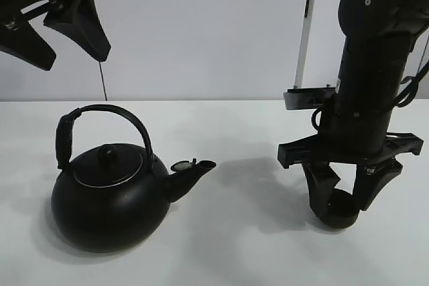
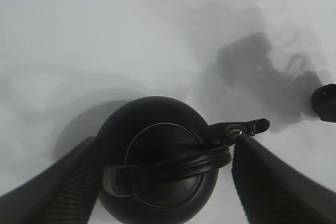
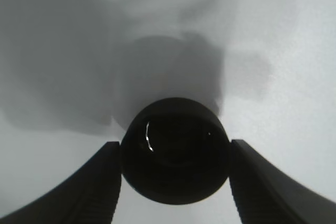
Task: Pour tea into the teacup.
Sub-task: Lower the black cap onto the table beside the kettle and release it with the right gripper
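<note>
Teacup (image 1: 342,213) gripped, kettle (image 1: 110,195) free
The right gripper (image 1: 340,195) clamps the teacup; kettle at its 9 o'clock, spout aimed 3 o'clock, below the wide-open left gripper (image 1: 72,57).

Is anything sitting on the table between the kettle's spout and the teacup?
Nothing visible. Only bare white table lies between the kettle's spout and the teacup, which the right gripper holds in its jaws.
</note>
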`<state>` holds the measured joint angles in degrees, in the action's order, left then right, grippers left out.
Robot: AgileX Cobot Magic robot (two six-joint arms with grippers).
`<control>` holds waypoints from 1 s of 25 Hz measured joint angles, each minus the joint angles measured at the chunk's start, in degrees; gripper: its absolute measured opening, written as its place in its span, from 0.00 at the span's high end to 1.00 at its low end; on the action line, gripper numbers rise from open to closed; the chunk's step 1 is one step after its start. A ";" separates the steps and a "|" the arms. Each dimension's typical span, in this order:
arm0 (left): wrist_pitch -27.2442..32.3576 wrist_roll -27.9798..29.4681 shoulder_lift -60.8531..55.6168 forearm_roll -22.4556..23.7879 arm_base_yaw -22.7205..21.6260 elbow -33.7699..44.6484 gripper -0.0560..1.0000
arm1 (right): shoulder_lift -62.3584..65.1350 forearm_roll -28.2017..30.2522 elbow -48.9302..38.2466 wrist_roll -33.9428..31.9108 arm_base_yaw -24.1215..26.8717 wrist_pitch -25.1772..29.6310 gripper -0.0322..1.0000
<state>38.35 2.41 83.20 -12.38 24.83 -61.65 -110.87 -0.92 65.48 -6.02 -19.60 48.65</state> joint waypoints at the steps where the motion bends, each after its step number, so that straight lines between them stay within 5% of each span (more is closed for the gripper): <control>1: 0.00 0.00 0.00 0.00 0.00 0.00 0.47 | 0.10 -0.07 0.00 0.00 0.00 0.42 0.58; 13: 0.00 0.00 0.00 0.00 0.00 0.00 0.47 | 4.72 -4.95 0.99 1.73 -0.74 0.87 0.58; 25: 0.00 0.00 0.00 0.00 0.00 0.00 0.47 | 4.77 -6.96 1.05 2.30 -11.31 -7.61 0.58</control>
<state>38.35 2.41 83.20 -12.38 24.83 -61.65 -106.10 -7.88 66.53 -3.71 -30.91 41.04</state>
